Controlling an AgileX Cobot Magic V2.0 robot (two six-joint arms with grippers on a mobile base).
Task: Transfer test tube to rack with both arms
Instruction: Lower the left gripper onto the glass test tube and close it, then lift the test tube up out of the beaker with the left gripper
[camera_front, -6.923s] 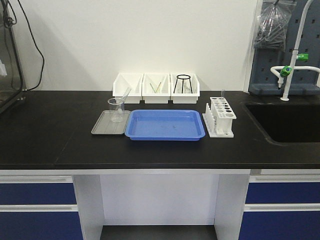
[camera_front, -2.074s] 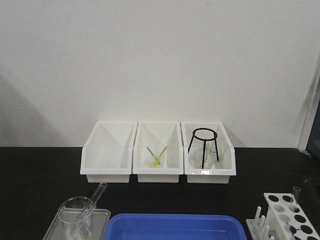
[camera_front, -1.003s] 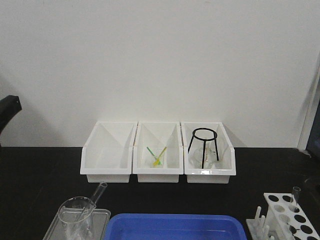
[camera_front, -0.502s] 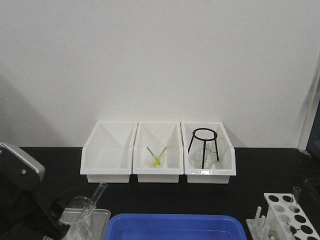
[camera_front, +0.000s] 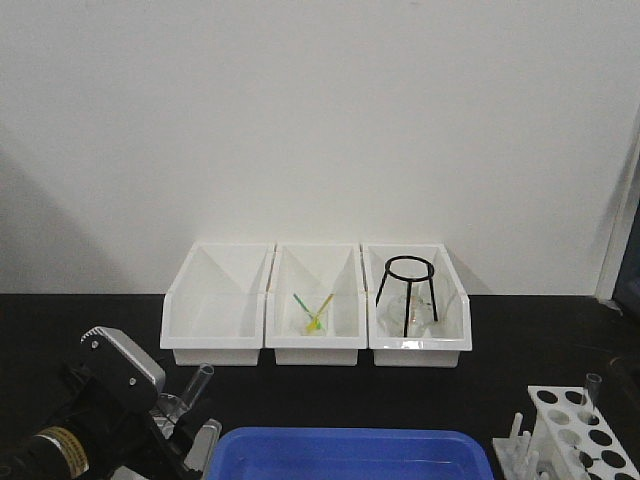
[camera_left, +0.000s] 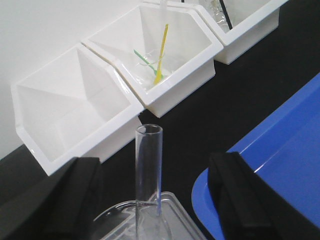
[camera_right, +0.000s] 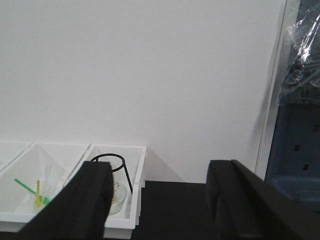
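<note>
Since half a second ago our left arm (camera_front: 95, 425) has pushed in from 8 o'clock, hiding most of the beaker (camera_left: 117, 220); our left gripper (camera_left: 150, 200) stands spread either side of the test tube (camera_left: 149, 160) leaning in that beaker, untouching; the right gripper (camera_right: 157, 200) gapes empty; the blue tray (camera_front: 350, 450) lies between tube and rack (camera_front: 578, 430) at 3 o'clock.

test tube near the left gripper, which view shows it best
Left wrist view: the test tube is close and central, mouth clear, inside the open left gripper. Front view shows only its top. Right wrist view misses it.
</note>
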